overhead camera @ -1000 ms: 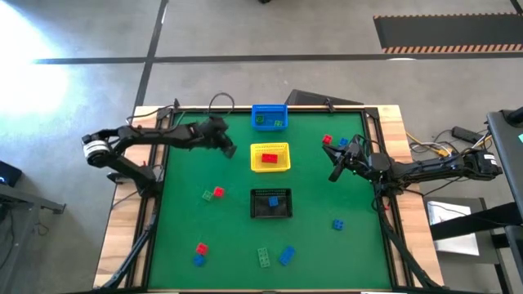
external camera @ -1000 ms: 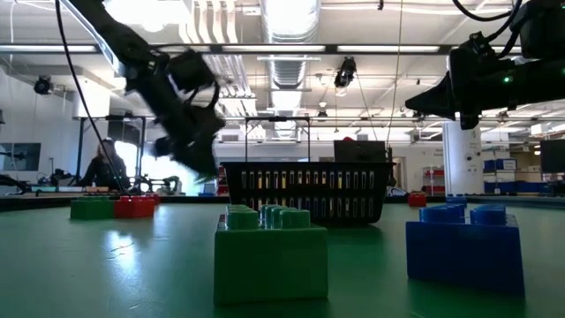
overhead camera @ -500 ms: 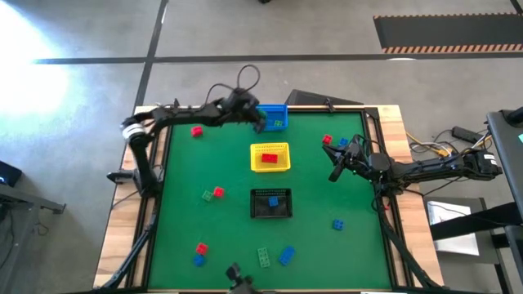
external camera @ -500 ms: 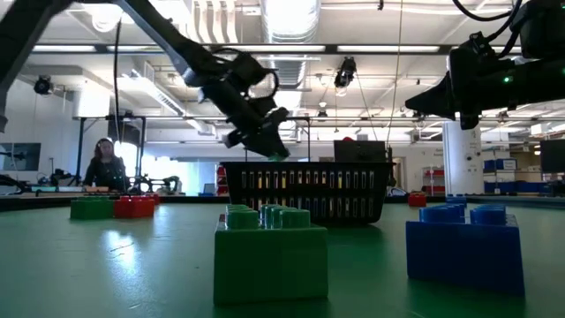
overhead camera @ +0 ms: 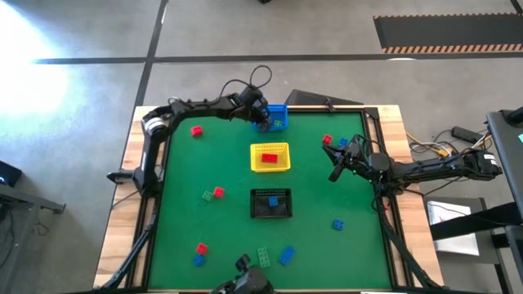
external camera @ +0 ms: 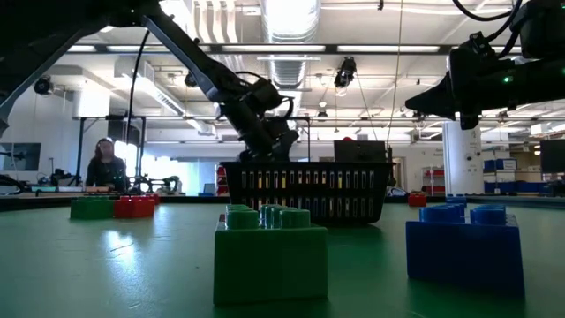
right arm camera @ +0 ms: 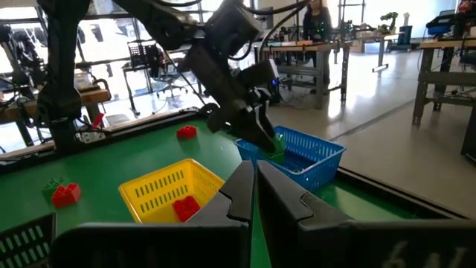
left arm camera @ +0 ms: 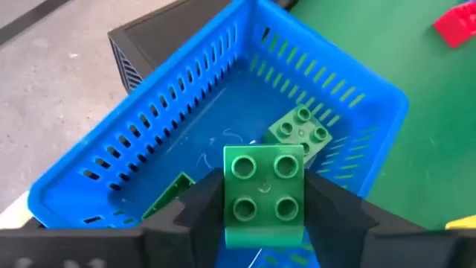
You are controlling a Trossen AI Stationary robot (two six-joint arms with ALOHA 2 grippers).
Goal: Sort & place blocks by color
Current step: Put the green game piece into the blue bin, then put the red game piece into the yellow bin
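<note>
Left arm has swung from worktop (overhead camera: pixel 180 229) left side to above blue basket (overhead camera: pixel 276 110) at far edge. Left hand (left arm camera: pixel 262 223) pinching green block (left arm camera: pixel 263 195) over basket, 2 greens already inside; drop seems next. Right hand (right arm camera: pixel 253 195) pressed together, idle at right.

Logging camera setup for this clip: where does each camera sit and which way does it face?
High: overhead, straight down; both arms, blue basket.
Low: table height, looking level; green block close, arms above.
Left wrist: above the blue basket; left gripper around a green brick.
Right wrist: across the table past the shut right gripper; shares that basket.
</note>
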